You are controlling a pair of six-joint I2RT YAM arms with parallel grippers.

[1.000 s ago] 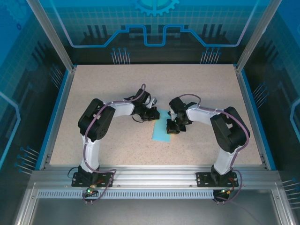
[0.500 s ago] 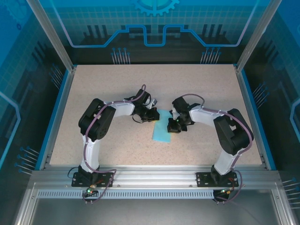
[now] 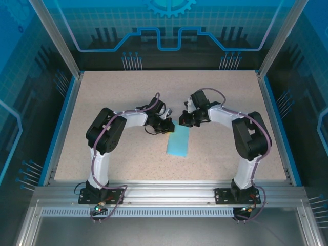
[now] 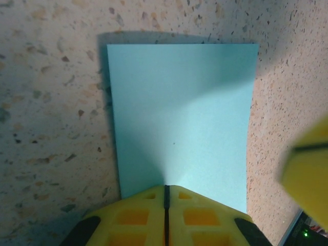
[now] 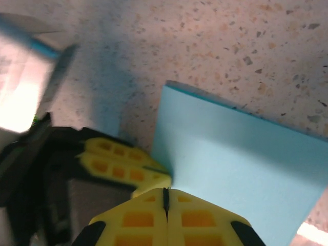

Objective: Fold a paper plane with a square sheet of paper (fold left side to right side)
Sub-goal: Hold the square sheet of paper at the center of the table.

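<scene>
Judging by its look, the thin, plain light-blue sheet of paper (image 3: 179, 142) (image 4: 179, 118) (image 5: 241, 164) will be feather-light, limp, and quick to crumple or skate across the speckled beige counter (image 3: 118, 92). We would pin it with one tip and take hold only at an edge or corner, never in the middle. It lies flat as a narrow rectangle, and the right wrist view shows a doubled edge, so we take it to be folded in half already. It stretches away from both pairs of jaws on their near side, with one short end right under the tips.

The jaws of the left gripper (image 3: 167, 125) (image 4: 166, 192) are clenched, the yellow pads meeting with just a hairline seam between them. Their tips sit on that short edge, partway along it. The jaws of the right gripper (image 3: 183, 121) (image 5: 165, 197) are likewise pressed together, at a corner of the same end and just beside the left pair. Neither pair seems to have paper between its pads. The left pair looks to be pressing down on the sheet, but the contact is hidden beneath the tips, so we cannot be sure.
</scene>
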